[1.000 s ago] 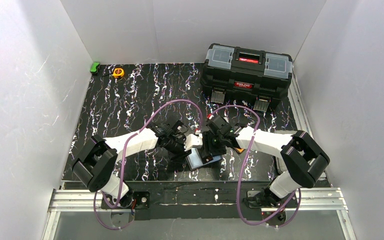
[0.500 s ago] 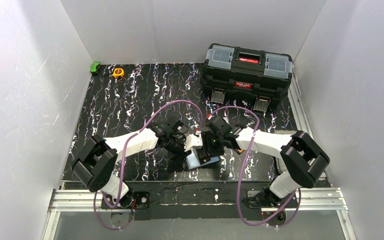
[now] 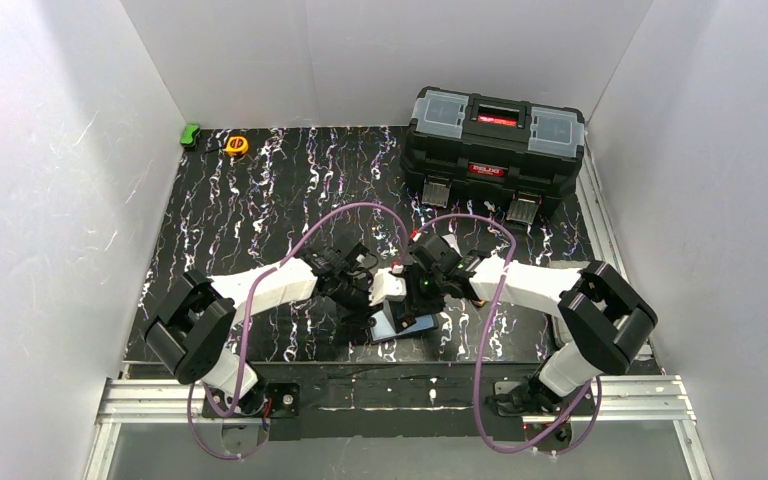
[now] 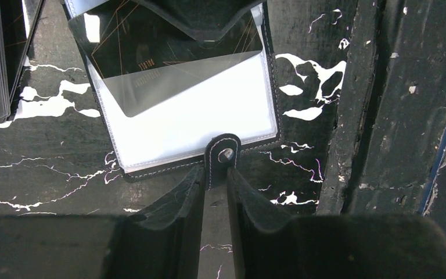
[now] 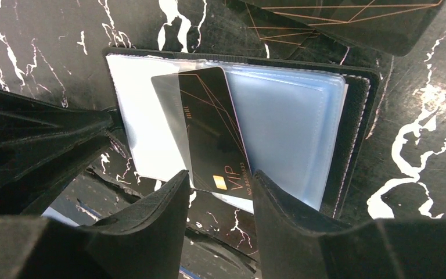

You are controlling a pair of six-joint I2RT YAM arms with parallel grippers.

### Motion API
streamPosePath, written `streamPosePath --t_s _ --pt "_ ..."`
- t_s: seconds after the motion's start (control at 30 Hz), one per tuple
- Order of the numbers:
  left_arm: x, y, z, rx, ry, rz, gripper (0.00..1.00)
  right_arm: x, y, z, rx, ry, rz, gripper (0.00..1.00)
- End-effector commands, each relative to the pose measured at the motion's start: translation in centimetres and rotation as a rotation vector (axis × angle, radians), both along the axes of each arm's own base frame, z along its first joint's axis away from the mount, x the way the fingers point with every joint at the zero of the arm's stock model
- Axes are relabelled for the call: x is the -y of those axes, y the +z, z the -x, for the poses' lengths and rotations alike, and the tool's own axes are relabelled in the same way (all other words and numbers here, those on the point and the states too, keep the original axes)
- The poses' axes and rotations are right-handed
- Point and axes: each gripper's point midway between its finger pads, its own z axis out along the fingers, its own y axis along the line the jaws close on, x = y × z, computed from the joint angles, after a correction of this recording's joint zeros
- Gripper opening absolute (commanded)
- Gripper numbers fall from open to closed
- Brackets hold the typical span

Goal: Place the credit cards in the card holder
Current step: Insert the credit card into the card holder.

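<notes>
The card holder has slid slightly farther from the toolbox and lies open, well apart from it. The left claw is pinched together on its clasp tab. The right claw straddles the end of a black card half inside a sleeve; whether it clamps the card, I cannot tell.

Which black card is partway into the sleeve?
The VIP-printed card, between the right tool's fingers, partly under the card holder's clear sleeve; the other cards lie bare on the table beyond.
</notes>
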Motion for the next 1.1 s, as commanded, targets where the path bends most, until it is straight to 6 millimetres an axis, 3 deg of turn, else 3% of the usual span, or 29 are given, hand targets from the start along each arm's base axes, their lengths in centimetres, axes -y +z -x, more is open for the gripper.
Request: streamPosePath --t_s 0.0,0.37,0.53,0.63,0.87,1.07 --pt "-0.1 0.3 1.2 -0.019 -0.047 0.010 0.19 -0.3 -0.7 0.4 -0.016 0.005 -0.008 0.50" --pt "-0.1 -0.1 2.1 -0.031 -0.079 -0.012 0.16 0.6 -2.4 1.4 -0.050 -0.007 0.011 0.42" --pt "-0.1 -0.2 2.2 -0.024 -0.088 -0.024 0.15 1.0 -2.4 1.6 -0.050 -0.002 0.020 0.29" --pt "-0.1 -0.3 2.2 -0.022 -0.087 -0.030 0.13 1.7 -2.3 1.8 -0.039 -0.010 0.030 0.28" --pt "-0.1 -0.4 2.2 -0.024 -0.084 -0.034 0.11 2.6 -1.9 2.0 -0.013 0.002 0.046 0.32" --pt "-0.1 -0.4 2.1 -0.022 -0.079 -0.036 0.11 2.9 -0.9 1.7 0.072 0.064 0.033 0.48"
